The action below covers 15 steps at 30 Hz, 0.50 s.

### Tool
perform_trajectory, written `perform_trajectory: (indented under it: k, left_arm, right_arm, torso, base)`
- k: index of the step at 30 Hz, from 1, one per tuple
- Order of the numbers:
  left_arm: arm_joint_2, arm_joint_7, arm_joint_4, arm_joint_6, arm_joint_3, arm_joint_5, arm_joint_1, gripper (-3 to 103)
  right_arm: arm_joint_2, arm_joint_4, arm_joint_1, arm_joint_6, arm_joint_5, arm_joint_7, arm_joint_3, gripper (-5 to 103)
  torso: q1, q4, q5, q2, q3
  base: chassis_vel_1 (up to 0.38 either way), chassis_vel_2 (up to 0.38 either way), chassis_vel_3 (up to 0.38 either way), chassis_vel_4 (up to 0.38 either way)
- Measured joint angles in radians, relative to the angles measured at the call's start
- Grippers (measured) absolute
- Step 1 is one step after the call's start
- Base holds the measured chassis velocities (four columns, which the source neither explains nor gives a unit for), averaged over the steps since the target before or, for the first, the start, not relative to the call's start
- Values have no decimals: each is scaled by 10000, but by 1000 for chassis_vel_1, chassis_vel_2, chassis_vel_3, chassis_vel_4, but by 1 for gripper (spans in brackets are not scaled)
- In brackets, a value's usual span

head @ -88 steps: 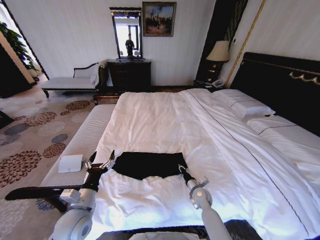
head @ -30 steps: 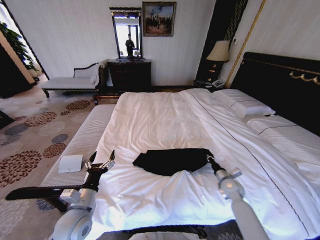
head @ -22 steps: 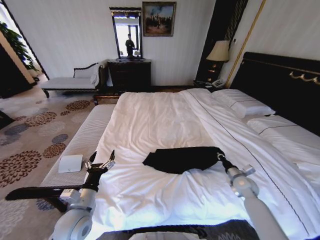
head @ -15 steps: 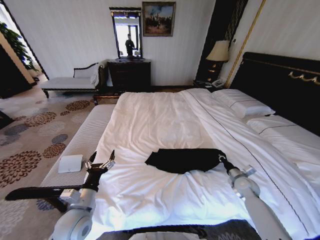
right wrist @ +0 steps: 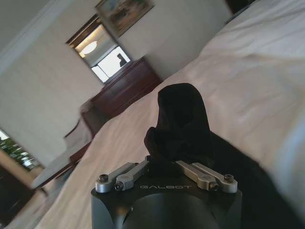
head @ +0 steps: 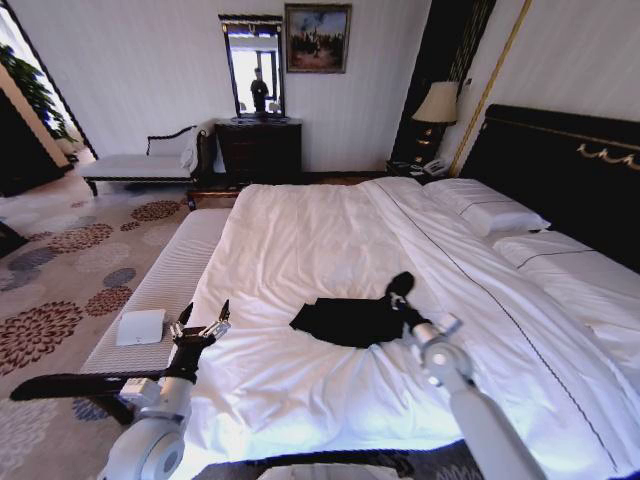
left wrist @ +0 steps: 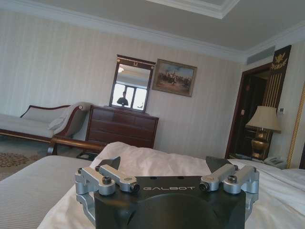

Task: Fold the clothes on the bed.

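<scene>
The clothes, a black T-shirt, lie bunched on the white duvet of the bed, near its middle. My right gripper is shut on the shirt's right edge and holds a dark fold up above the rest. In the right wrist view the fingers pinch the black cloth, which stands up in a peak; the right gripper points toward the dresser. My left gripper hangs open at the bed's left edge, apart from the shirt. In the left wrist view the left gripper holds nothing.
A white striped bench runs along the bed's left side with a small white box on it. Pillows and a dark headboard are at the right. A dresser, chaise and lamp stand by the far wall.
My right gripper first dragged the shirt rightward across the duvet, then lifted its right edge and swung back to the left over it. The shirt is now narrower. The left arm stayed still.
</scene>
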Motion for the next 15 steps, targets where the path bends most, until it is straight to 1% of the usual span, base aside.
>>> perform_trajectory:
  k: [1, 3, 5, 8, 11, 12, 15]
  left_arm:
    - [0, 0, 0, 0, 0, 0, 0, 100]
    - [0, 0, 0, 1, 0, 0, 0, 100]
    - [0, 0, 0, 0, -1, -1, 0, 100]
    - [0, 0, 0, 0, -1, 0, 0, 100]
    - [0, 0, 0, 0, -1, 0, 1, 100]
    - [0, 0, 0, 0, -1, 0, 1, 100]
    - [0, 0, 0, 0, -1, 0, 1, 100]
  right_arm:
    - [0, 0, 0, 0, 0, 0, 0, 4]
    - [334, -69, 144, 37, -129, 10, -425, 4]
    - [824, -233, 254, 79, -360, 13, -910, 4]
    - [1029, -372, 303, 97, -507, -1, -1094, 4]
    - [1418, -1047, 501, 189, -816, -105, -1365, 4]
    - [1418, -1047, 501, 189, -816, -105, -1365, 4]
    - [1702, -1535, 667, 273, -1002, -140, -1448, 4]
  torso:
    - [0, 0, 0, 0, 0]
    - [0, 1, 1, 0, 0]
    - [0, 2, 1, 0, 0]
    - [0, 2, 0, 0, 0]
    - [0, 1, 0, 0, 0]
    - [0, 1, 0, 0, 0]
    - [1, 0, 1, -1, 0]
  base:
    - [0, 0, 0, 0]
    - [0, 0, 0, 0]
    - [0, 0, 0, 0]
    - [0, 0, 0, 0]
    - [0, 0, 0, 0]
    - [0, 0, 0, 0]
    - [0, 0, 0, 0]
